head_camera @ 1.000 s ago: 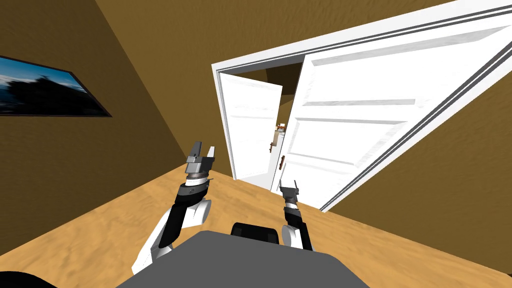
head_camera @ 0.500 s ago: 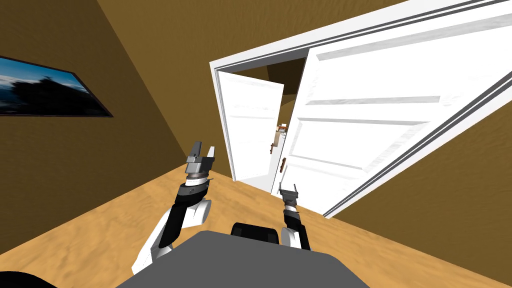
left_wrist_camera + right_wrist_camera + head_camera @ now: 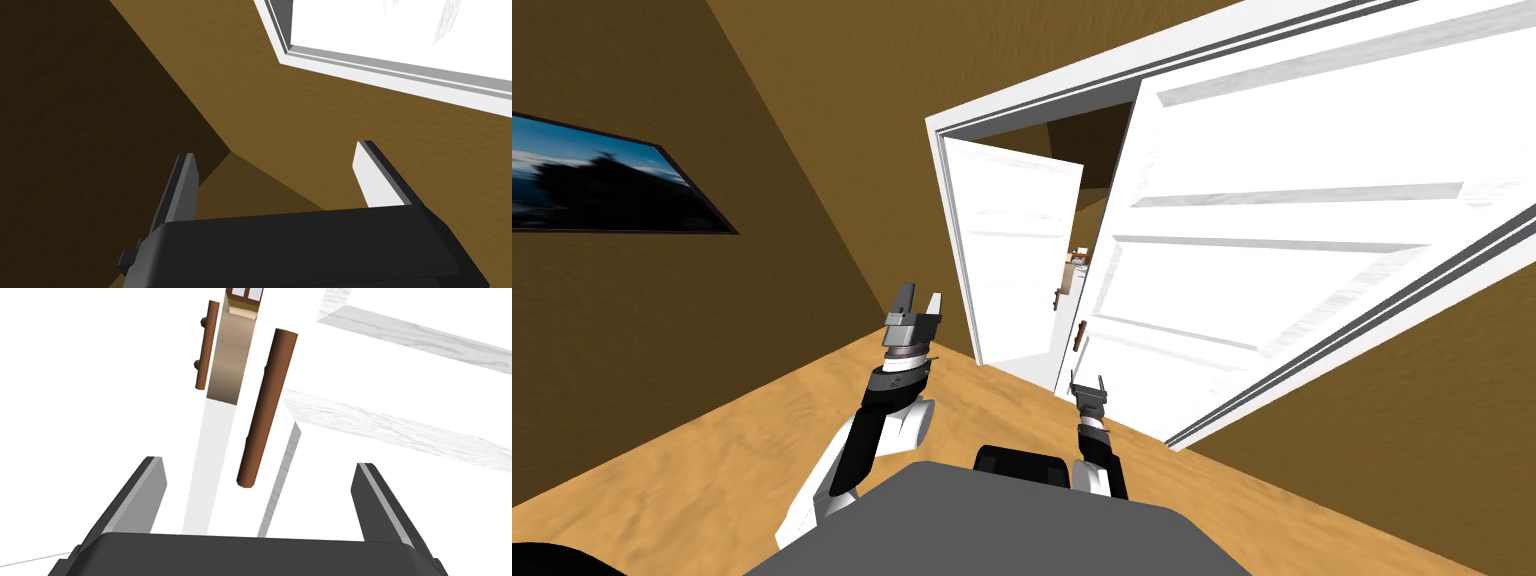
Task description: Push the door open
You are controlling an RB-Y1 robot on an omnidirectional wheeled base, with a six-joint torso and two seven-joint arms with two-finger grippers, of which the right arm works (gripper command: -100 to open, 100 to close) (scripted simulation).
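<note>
Near the brown door handle (image 3: 267, 408), the right gripper's (image 3: 1089, 381) jaws stand apart.

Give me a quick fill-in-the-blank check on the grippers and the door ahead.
1. The right gripper has its fingers ____.
2. The bar handle just ahead of it is ____ in colour.
3. The near door leaf is ____ in colour.
4. The left gripper, raised by the wall, holds ____.

Missing words: open; brown; white; nothing.

left gripper (image 3: 274, 154): jaws apart | ahead: brown wall corner (image 3: 227, 150) | white door frame (image 3: 380, 75) beyond the lighter jaw
</note>
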